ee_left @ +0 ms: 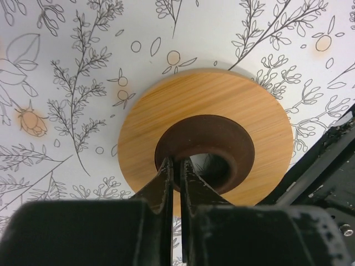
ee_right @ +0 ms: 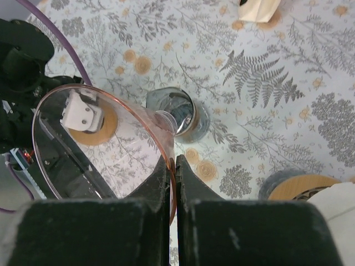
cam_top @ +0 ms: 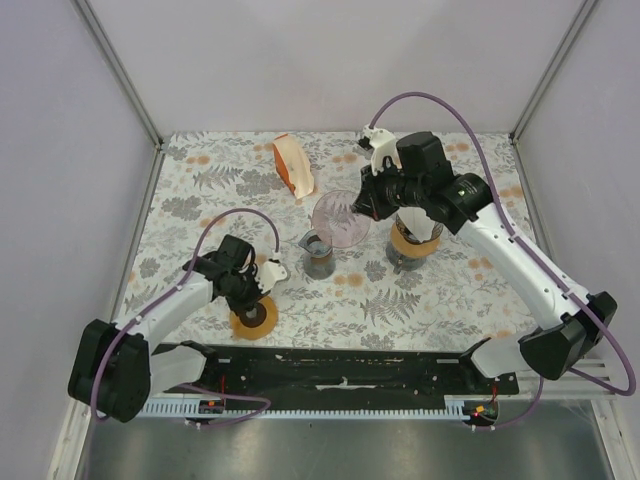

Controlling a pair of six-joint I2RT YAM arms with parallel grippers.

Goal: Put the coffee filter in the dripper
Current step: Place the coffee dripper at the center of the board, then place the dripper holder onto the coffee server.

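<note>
We count two arms, two wooden discs, one dripper, one small glass jug and one pale filter pack on the flower-printed table (cam_top: pixel 450 300). The coffee filter (cam_top: pixel 295 167) stands on edge at the far side of the table, well apart from both grippers; in the right wrist view only its lower corner (ee_right: pixel 259 8) shows at the top edge. The right arm reaches far forward and bends back towards the middle. Its right gripper (cam_top: pixel 358 208) has its jaws pressed nearly together on the rim of the clear pink dripper (cam_top: pixel 338 220), which is tipped on its side. In the right wrist view the fingers (ee_right: pixel 186 183) pinch that rim, and the dripper (ee_right: pixel 127 138) points its narrow neck at the glass jug (ee_right: pixel 186 113) just beyond it. The second wooden disc (cam_top: pixel 405 245) lies under the right arm, on top of a glass vessel. The left arm lies low and folded near its base. The left gripper (ee_left: pixel 176 163) points down at the first wooden disc (ee_left: pixel 222 100), jaws almost closed around the near rim of its dark collar (ee_left: pixel 222 133).
</note>
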